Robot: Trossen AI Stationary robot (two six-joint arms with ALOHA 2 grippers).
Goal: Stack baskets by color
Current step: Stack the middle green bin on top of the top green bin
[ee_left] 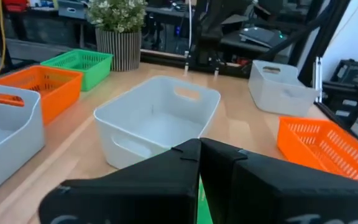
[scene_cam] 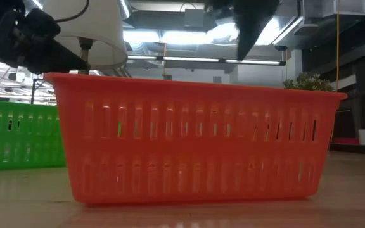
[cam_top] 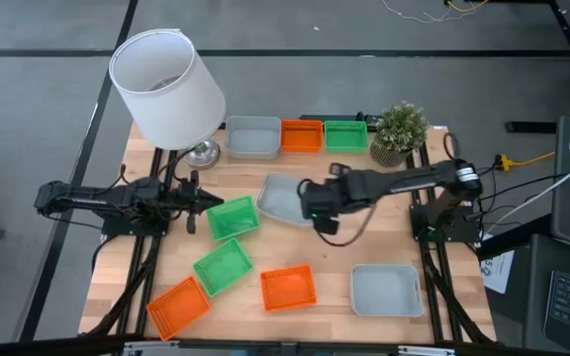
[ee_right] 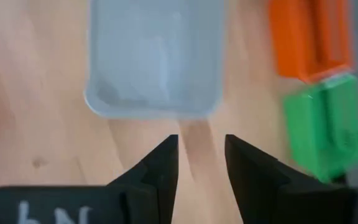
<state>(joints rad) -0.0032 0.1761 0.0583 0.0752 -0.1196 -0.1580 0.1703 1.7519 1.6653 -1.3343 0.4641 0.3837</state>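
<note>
Wooden worktop (cam_top: 275,267) below, my right fingers (ee_right: 201,163) hang parted and empty just short of the pale grey plastic basket (ee_right: 155,59) at mid-table; I should straddle its near rim squarely before closing.

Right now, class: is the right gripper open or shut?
Open. The right gripper shows bare wood between its fingers, just short of the grey basket, gripping nothing.

A light wooden bench (cam_top: 265,316) carries a large white lampshade (cam_top: 166,87), tilted, on a shiny metal lamp base (cam_top: 203,152) near the far left corner. A small potted plant (cam_top: 400,132) with pale green leaves stands at the far right corner. Grey floor surrounds the bench, with a yellow cable (cam_top: 527,158) beyond its right edge.
</note>
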